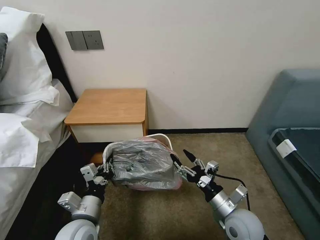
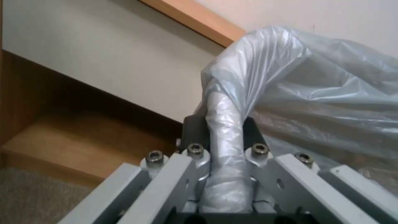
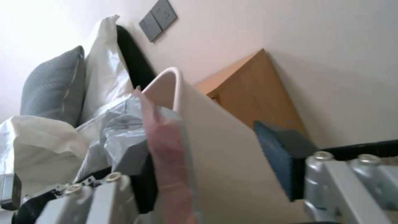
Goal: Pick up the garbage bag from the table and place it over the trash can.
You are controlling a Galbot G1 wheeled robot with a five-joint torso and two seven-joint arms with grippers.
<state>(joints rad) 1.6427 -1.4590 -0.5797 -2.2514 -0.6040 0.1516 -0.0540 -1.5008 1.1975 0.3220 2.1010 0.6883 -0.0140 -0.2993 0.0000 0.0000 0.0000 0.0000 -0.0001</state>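
One garbage bag (image 1: 143, 163) lies draped over one trash can (image 1: 165, 137) on the carpet (image 1: 200, 150), at six o'clock from the single table (image 1: 108, 106). Two grippers flank the bin. The left gripper (image 1: 106, 166), at nine o'clock of the can, is clenched on a bunched fold of the film. The right gripper (image 1: 181, 159), at three o'clock, stands released, one finger (image 3: 143, 186) inside and one finger (image 3: 278, 155) outside the bin's wall.

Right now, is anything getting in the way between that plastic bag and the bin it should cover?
Nothing visible does. The garbage bag already drapes over the trash can, with the left gripper shut on the bagged rim and the right gripper open at the other side.
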